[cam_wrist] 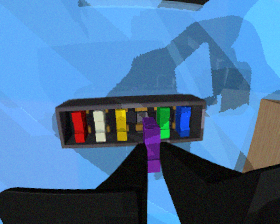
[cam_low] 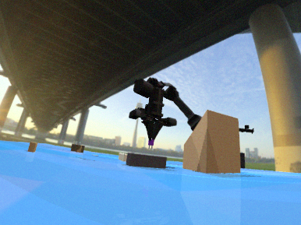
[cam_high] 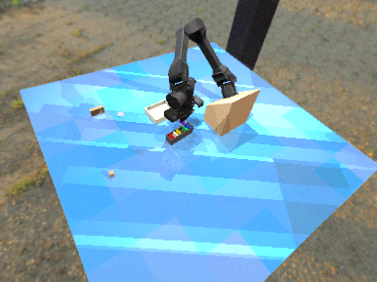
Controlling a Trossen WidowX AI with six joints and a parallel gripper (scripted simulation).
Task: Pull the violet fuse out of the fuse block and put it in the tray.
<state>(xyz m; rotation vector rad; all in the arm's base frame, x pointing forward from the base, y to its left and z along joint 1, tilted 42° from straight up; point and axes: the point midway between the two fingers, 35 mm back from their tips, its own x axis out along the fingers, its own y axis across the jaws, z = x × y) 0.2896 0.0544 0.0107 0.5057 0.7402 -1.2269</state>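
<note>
My gripper (cam_high: 183,120) (cam_low: 150,139) (cam_wrist: 151,148) is shut on the violet fuse (cam_low: 150,142) (cam_wrist: 152,136). The fuse hangs upright with its prongs down, a small gap above the fuse block in the exterior view. The dark fuse block (cam_high: 180,137) (cam_low: 146,160) (cam_wrist: 130,100) holds red (cam_wrist: 79,126), white (cam_wrist: 99,126), yellow (cam_wrist: 121,125), green (cam_wrist: 164,122) and blue (cam_wrist: 183,121) fuses. An empty slot shows between yellow and green. The pale tray (cam_high: 163,119) (cam_low: 122,156) stands behind the block, partly hidden by the gripper in the top view.
A large wooden block (cam_high: 234,111) (cam_low: 222,143) (cam_wrist: 267,132) stands right of the fuse block, near the arm's base. A small brown box (cam_high: 97,110) (cam_low: 77,148), a small white piece (cam_high: 120,114) and a small orange cube (cam_high: 111,174) (cam_low: 32,147) lie to the left.
</note>
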